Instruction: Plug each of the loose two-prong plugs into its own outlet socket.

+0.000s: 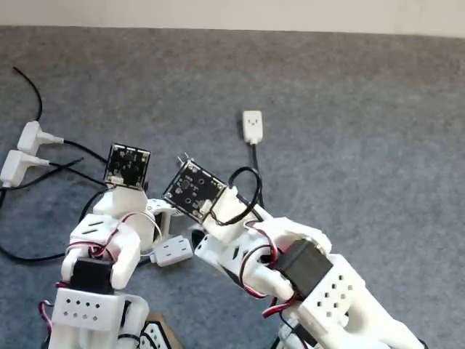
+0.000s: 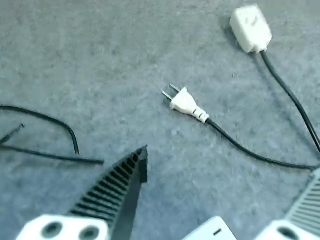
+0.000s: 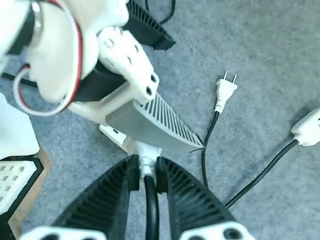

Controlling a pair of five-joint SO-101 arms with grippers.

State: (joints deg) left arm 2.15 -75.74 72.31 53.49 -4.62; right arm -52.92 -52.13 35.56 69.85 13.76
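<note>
Indoor rm, prob. lab or office, grey carpet (image 1: 363, 87) as work surface, pale wall strip (image 1: 290, 14) behind.

Rough carpet (image 3: 280, 50), smooth plastic plug (image 3: 146, 160)

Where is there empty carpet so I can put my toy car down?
Right of the outlet socket, the grey carpet is bare to the edge. Left is crowded: two white plugs and black cords. The middle is crowded too, with both arms, where the right gripper holds a plug.
</note>
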